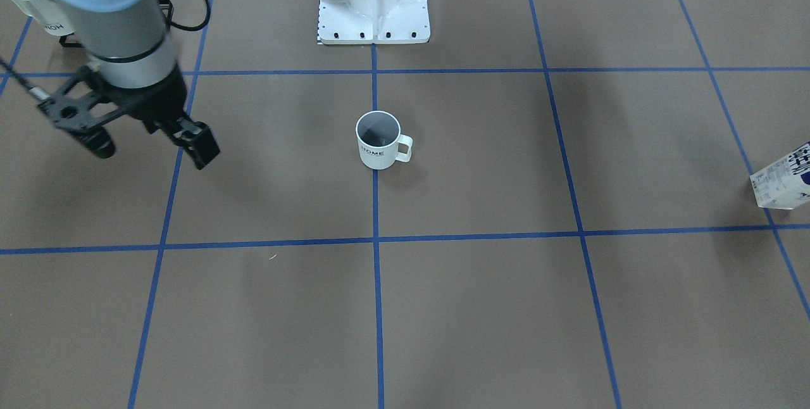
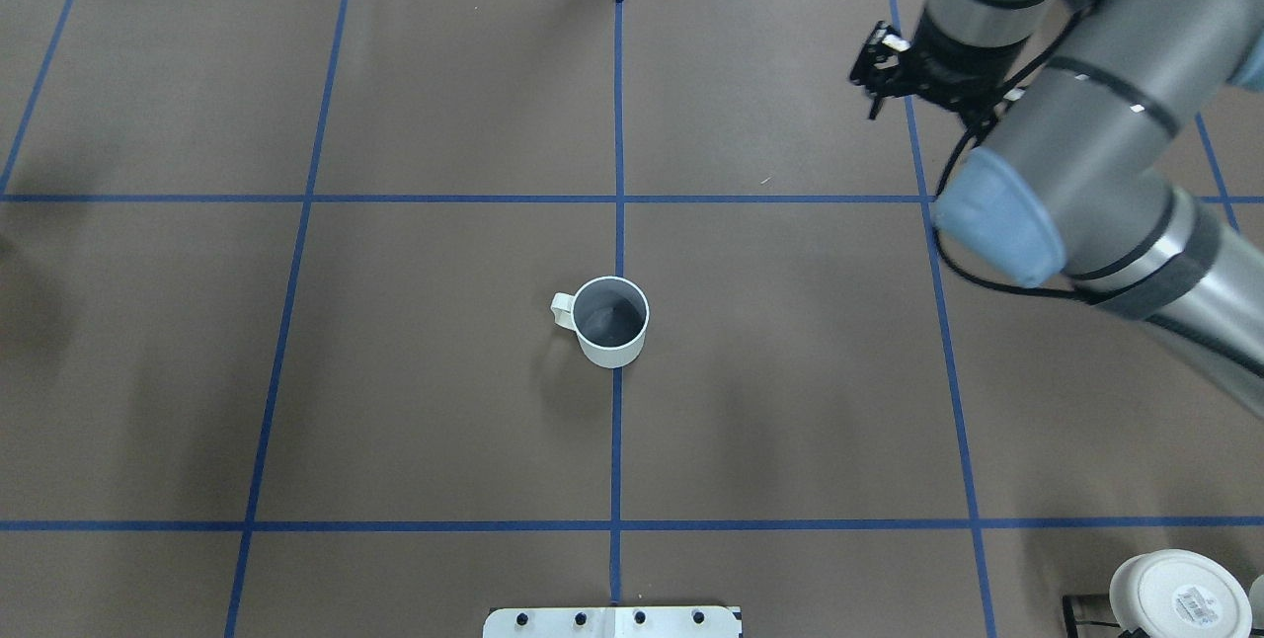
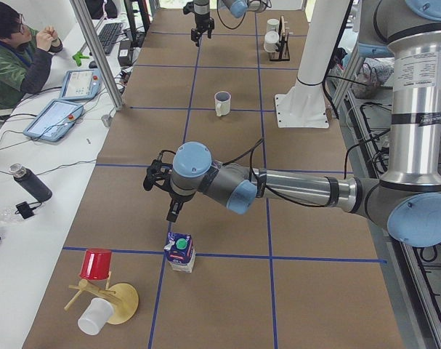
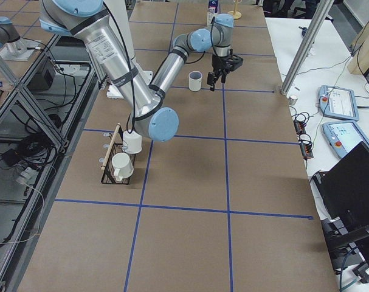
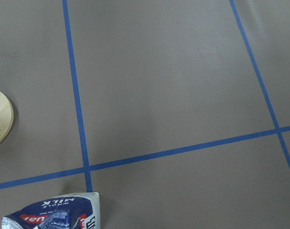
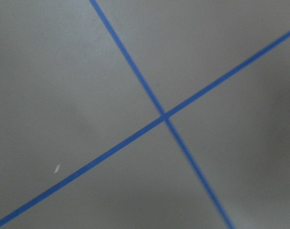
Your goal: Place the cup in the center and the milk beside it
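A brown paper-covered table [image 2: 444, 105] ruled into squares by blue tape [image 2: 617, 124] fills every view. The cup [image 2: 610, 320] stands upright in the middle of it, right on the central tape line, mouth up and handle out to the robot's left, so the first half of the task looks done. The milk [image 3: 181, 251] stands upright far off at the robot's left end of the table, green cap on top and its long axis vertical, well apart from the cup. The left gripper [image 3: 173, 207] hangs above the surface, pointing down, near the carton and a little to its cup side. Its wrist camera catches only the carton's top at the lower left edge, so it is probably not yet centred over it, and its jaws are wide apart. The right gripper [image 1: 149, 146] hovers far over on the robot's right with its fingers spread wide and nothing between them. The left arm is plainly the nearer one to the milk
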